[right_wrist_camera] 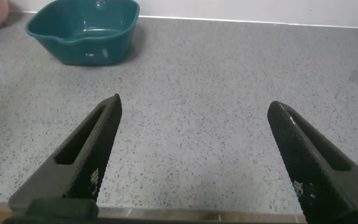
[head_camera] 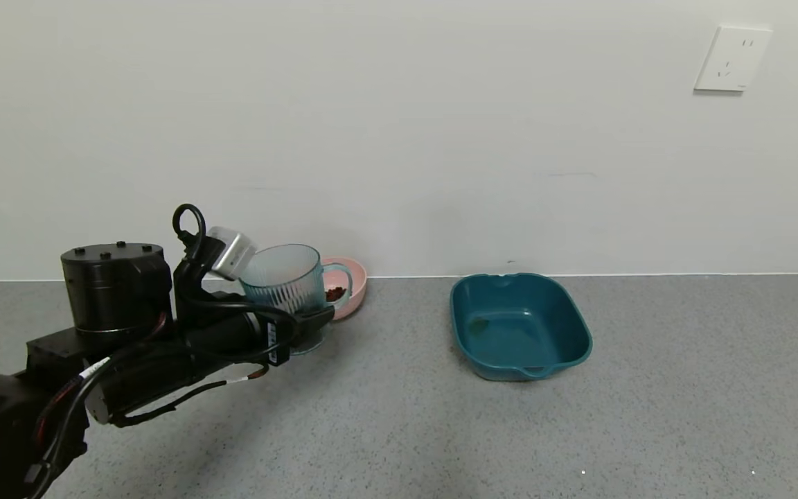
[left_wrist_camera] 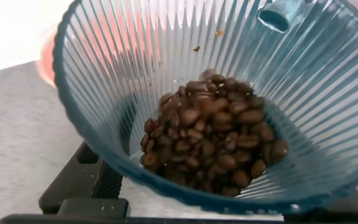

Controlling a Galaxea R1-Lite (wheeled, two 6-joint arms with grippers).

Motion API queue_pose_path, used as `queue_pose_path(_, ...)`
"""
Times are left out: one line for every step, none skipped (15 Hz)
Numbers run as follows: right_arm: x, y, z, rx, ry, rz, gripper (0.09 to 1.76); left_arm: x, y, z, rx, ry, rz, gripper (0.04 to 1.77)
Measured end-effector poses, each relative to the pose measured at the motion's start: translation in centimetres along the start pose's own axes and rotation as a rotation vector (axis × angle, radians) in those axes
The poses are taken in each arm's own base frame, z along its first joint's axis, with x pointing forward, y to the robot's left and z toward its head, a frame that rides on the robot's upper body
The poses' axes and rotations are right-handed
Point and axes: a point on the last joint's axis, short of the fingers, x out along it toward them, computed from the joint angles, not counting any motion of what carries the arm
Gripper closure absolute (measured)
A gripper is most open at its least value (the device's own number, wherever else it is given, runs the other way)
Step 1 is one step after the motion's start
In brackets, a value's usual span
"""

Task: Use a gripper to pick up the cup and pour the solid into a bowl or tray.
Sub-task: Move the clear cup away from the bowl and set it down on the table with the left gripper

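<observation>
My left gripper (head_camera: 312,320) is shut on the ribbed translucent blue cup (head_camera: 282,283), its black fingers (left_wrist_camera: 82,180) on either side of the cup's lower body. The cup is well above the grey counter, just in front of the pale pink bowl (head_camera: 359,278), with its handle toward the bowl. A heap of dark brown solid (left_wrist_camera: 213,134) lies in the cup's bottom, gathered to one side. Some brown pieces (head_camera: 334,294) show in the pink bowl. The bowl shows blurred pink through the cup wall (left_wrist_camera: 47,56). My right gripper (right_wrist_camera: 194,104) is open and empty above bare counter.
A teal squarish basin (head_camera: 579,326) sits on the counter right of the bowl; it also shows in the right wrist view (right_wrist_camera: 82,46). The white wall runs close behind the bowl. A wall socket (head_camera: 731,59) is at upper right.
</observation>
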Motion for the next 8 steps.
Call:
queue_pose_path(0.0,0.0,0.0,0.0,0.0,0.0,0.14,0.2,-0.4,-0.2,-0.004,-0.016,-0.013,0.49)
queue_pose_path(0.0,0.0,0.0,0.0,0.0,0.0,0.14,0.4,-0.8,-0.4,-0.001,-0.033,-0.021,0.49)
queue_pose_path(0.0,0.0,0.0,0.0,0.0,0.0,0.14,0.8,-1.3,-0.7,0.003,-0.053,-0.008,0.49)
queue_pose_path(0.0,0.0,0.0,0.0,0.0,-0.001,0.14,1.2,-1.9,-1.0,0.005,-0.065,0.024,0.49)
queue_pose_path(0.0,0.0,0.0,0.0,0.0,0.0,0.14,1.7,-2.6,-1.4,0.004,-0.078,0.055,0.49)
queue_pose_path(0.0,0.0,0.0,0.0,0.0,0.0,0.14,2.2,-3.2,-1.7,-0.002,-0.093,0.073,0.49)
queue_pose_path(0.0,0.0,0.0,0.0,0.0,0.0,0.14,2.7,-3.9,-2.1,-0.011,-0.103,0.084,0.49)
queue_pose_path(0.0,0.0,0.0,0.0,0.0,0.0,0.14,3.2,-4.5,-2.5,-0.014,-0.104,0.096,0.49)
